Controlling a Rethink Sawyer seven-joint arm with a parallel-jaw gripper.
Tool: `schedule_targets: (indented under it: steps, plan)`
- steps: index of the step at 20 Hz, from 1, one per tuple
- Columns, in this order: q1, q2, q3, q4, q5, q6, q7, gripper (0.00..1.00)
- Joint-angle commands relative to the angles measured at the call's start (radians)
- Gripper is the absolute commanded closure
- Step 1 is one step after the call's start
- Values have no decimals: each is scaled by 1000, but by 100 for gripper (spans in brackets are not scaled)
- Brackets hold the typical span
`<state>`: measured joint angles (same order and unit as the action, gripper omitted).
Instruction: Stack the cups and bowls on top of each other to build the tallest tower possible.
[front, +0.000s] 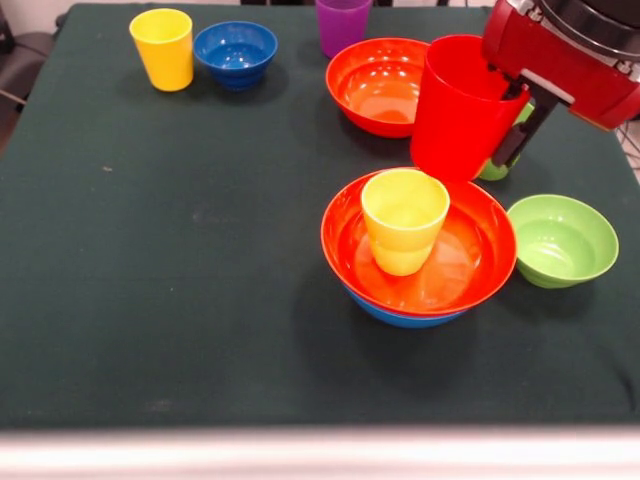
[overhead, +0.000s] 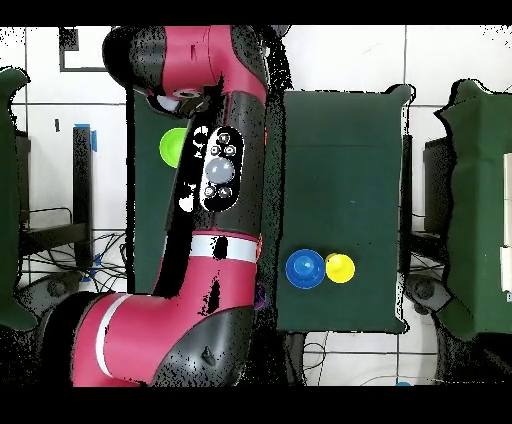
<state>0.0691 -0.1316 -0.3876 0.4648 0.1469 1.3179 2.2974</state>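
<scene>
The gripper (front: 512, 125) holds the red cup (front: 462, 108) by its rim, one finger down the outside wall; the jaws look clamped on it, the cup upright and lifted clear of the table (front: 170, 280).

Just below and forward of the jaws sits the tower (front: 418, 250): the yellow-orange cup (front: 404, 220) upright in an orange-red bowl (front: 450, 262), nested in the light-blue bowl (front: 400, 312).

The risk, as I judge it: the red cup hangs off-centre of the yellow-orange cup, so a straight descent would catch its rim and tip it. A one-sided hold may also let the cup swing.

Behind the jaws is a second orange-red bowl (front: 378, 85). Beside them, a green bowl (front: 561, 240); a green thing (front: 495, 168) is half hidden behind the finger. The purple cup (front: 342, 24), blue bowl (front: 236, 53) and yellow cup (front: 163, 48) stand toward the table's far edge.
</scene>
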Motion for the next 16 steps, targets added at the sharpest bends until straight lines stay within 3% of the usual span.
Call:
schedule_targets:
  steps: [1,16]
  plan:
    - [-16,-68,123,210,-52,-111,-245,100]
    - [-37,-82,168,294,-74,-233,-252,100]
